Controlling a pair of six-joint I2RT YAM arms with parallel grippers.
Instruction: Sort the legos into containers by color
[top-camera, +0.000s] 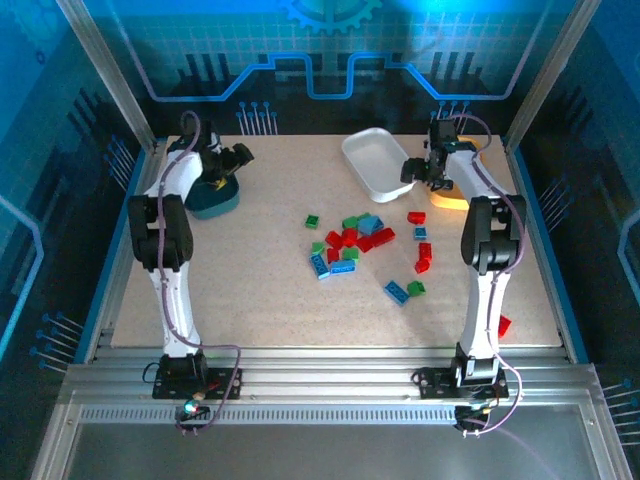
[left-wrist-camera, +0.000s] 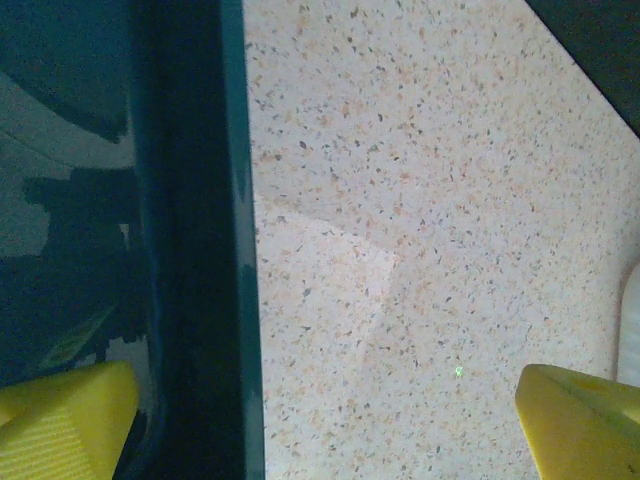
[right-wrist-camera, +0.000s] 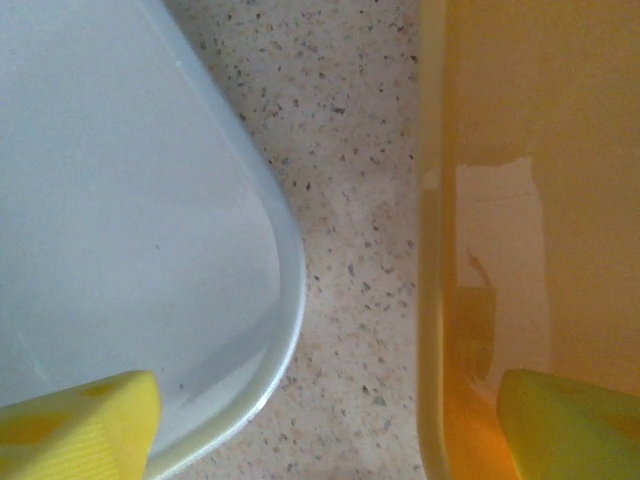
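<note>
"So, which step is this?"

"Barely the start, I'd judge. The legos (top-camera: 350, 240) lie in a loose heap at the middle of the speckled table (top-camera: 250, 300), red, green and blue mixed. What looks like one red brick (top-camera: 503, 325) sits astray at about four o'clock, beside the right arm (top-camera: 490, 240). The white tray (top-camera: 380, 165) at one o'clock looks bare inside."

"And the arms?"

"Both are out at the containers, not at the heap. The left gripper (left-wrist-camera: 320, 430) straddles a wall of the dark teal tray (left-wrist-camera: 190, 250) at ten o'clock. Its jaws are spread wide, with one yellow finger on the tray's side and the other over bare table. The right gripper (right-wrist-camera: 325, 425), at two o'clock, is spread as well. One finger is above the white tray's corner and the other above the orange-yellow tray (right-wrist-camera: 540, 150), with the strip of table between the trays below it. Neither pinches anything."

"Next move?"

"I think an arm has to swing in toward the centre, come down over a single brick lying clear of its neighbours, and close across its narrow sides. The packed reds mid-heap look awkward, and the outliers at the heap's five o'clock look easier. Which colour goes to which tray I cannot tell."
</note>
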